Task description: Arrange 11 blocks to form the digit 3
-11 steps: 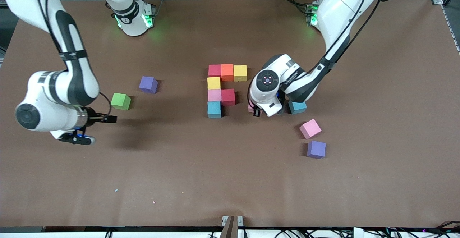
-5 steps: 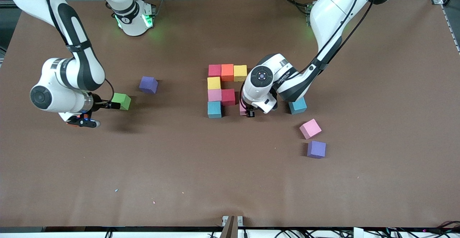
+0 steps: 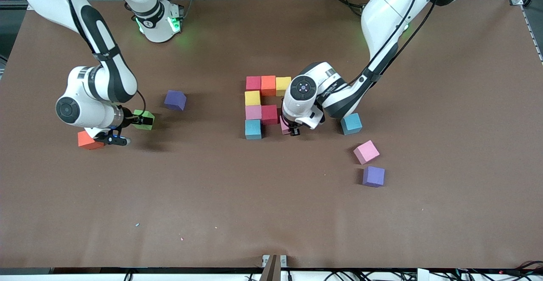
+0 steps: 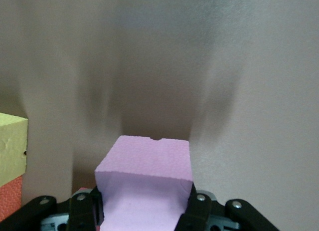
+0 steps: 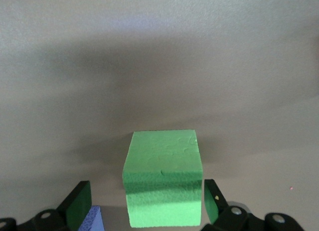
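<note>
Seven blocks sit together mid-table: red (image 3: 253, 82), orange (image 3: 268, 85) and yellow (image 3: 283, 85) in a row, then yellow (image 3: 252, 98), pink (image 3: 253, 112) with red (image 3: 269, 114) beside it, and light blue (image 3: 253, 129). My left gripper (image 3: 292, 131) (image 4: 142, 211) is shut on a pink block (image 3: 283, 126) (image 4: 144, 176), low beside that second red block. A light blue block (image 3: 351, 123) and a pink block (image 3: 366, 152) lie loose toward the left arm's end. My right gripper (image 3: 142, 121) (image 5: 145, 203) is open, its fingers (image 5: 79, 206) either side of the green block (image 3: 142, 114) (image 5: 164, 191), apart from it.
A purple cube (image 3: 175, 99) lies beside the green block, another purple cube (image 3: 373, 176) nearer the camera than the loose pink block. A red-orange block (image 3: 88, 140) sits under the right arm's wrist. A yellow block's edge (image 4: 12, 148) shows in the left wrist view.
The right arm moved in on the green block until its open fingers straddled it, uncovering the red-orange block. The left gripper carried its pink block closer to the arranged group.
</note>
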